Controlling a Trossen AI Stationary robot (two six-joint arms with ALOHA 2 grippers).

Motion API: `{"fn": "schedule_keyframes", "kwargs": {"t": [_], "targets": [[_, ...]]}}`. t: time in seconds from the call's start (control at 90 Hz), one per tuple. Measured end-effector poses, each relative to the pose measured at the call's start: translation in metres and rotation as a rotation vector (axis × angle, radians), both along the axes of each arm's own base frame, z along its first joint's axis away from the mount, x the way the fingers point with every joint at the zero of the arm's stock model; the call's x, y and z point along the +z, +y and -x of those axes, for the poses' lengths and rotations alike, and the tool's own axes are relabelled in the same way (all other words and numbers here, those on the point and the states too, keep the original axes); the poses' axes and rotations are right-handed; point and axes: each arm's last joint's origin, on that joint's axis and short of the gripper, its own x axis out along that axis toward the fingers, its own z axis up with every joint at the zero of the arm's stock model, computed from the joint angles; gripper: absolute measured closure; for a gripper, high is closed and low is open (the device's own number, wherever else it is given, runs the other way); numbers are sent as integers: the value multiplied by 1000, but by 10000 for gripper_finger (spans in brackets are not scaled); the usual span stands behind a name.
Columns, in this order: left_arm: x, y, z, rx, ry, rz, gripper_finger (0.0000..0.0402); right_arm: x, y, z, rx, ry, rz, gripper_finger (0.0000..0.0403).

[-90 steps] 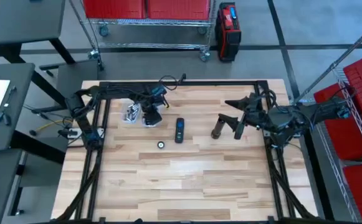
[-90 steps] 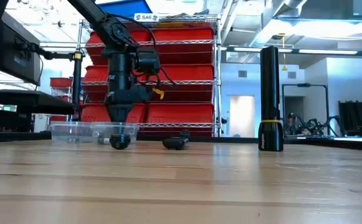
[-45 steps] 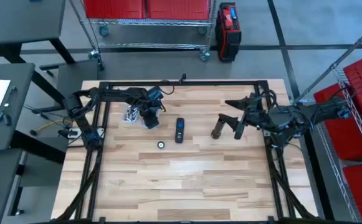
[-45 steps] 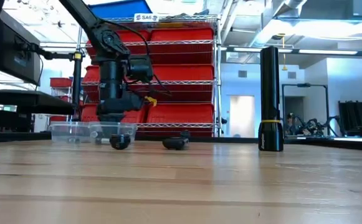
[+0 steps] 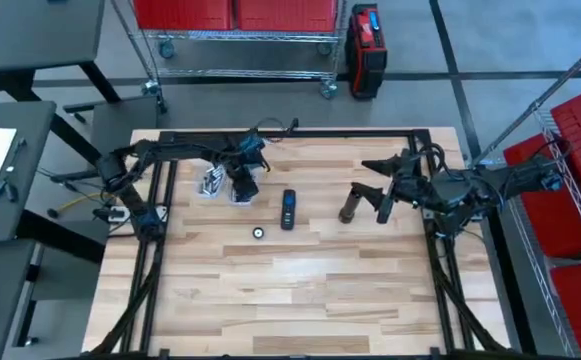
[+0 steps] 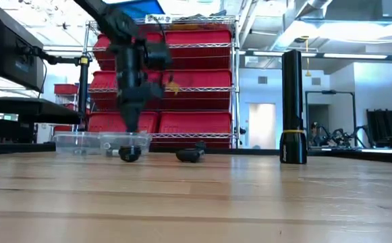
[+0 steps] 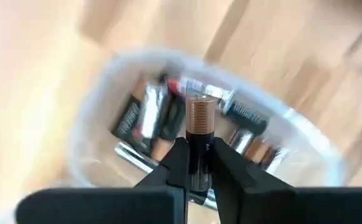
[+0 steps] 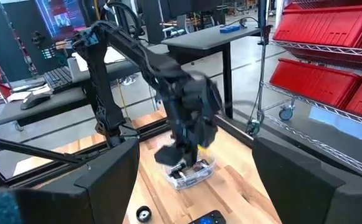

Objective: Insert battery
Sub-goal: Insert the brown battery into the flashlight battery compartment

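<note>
We see the left hand (image 7: 196, 163) clamped on a copper-topped black cylindrical battery (image 7: 199, 134) above the clear plastic tub of batteries (image 5: 211, 184), the picking step, which we judge next needs carrying to the upright black flashlight (image 5: 349, 205) beside the open right hand (image 5: 372, 190).

Wooden table (image 5: 300, 290), frame centre: clear battery tub (image 5: 213, 184) upper left, black remote (image 5: 288, 209) centre, small cap (image 5: 258, 233) below, upright flashlight (image 5: 348, 206) right.

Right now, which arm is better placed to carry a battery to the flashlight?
Probably the left. The left gripper is shut on a battery above the clear container. The right gripper is open beside the upright flashlight, holding nothing.
</note>
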Motion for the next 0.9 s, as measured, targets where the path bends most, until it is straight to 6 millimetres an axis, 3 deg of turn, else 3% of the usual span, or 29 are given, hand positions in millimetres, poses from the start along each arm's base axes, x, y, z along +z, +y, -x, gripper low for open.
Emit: {"fn": "schedule_keyframes", "kwargs": {"t": [0.1,0.3,0.444,0.544,0.689,0.9], "targets": [[33,-4,2,-10,-57,-33,383,5,-1,2,0,-18,-6,101],[114,-16,5,-23,-338,-83,383,9,-1,2,-1,-33,-16,101],[175,-39,3,-149,-632,-53,383,9,0,0,9,-16,20,101],[206,-58,-3,-279,-789,-1,384,8,1,-9,80,-5,62,101],[227,-88,-16,-472,-903,112,384,2,7,-33,189,61,269,101],[210,-117,-43,-573,-859,273,384,10,11,-70,248,159,471,101]]}}
